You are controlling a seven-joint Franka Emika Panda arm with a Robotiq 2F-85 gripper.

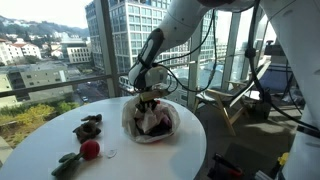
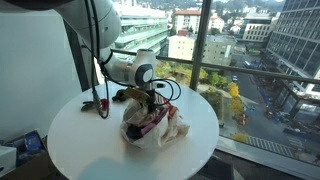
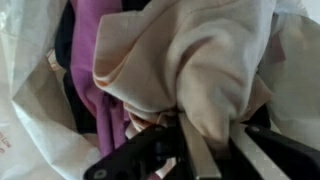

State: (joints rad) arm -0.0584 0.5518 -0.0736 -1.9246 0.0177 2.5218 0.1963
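On the round white table (image 1: 185,155) stands a crumpled white plastic bag (image 1: 168,128) stuffed with clothes. My gripper (image 1: 148,98) reaches down into its open top; both exterior views show this, and the bag (image 2: 172,131) sits under the gripper (image 2: 150,99). In the wrist view the gripper (image 3: 222,142) is opening on a fold of beige cloth (image 3: 190,60) between the two dark fingers (image 3: 196,152). A purple garment (image 3: 98,50) and dark fabric lie beside it, inside the bag wall (image 3: 25,95).
A red toy radish with green leaves and a dark plush toy (image 1: 88,126) lie on the table beside the bag. Large windows stand just behind the table (image 2: 90,145). A chair (image 1: 225,105) stands nearby.
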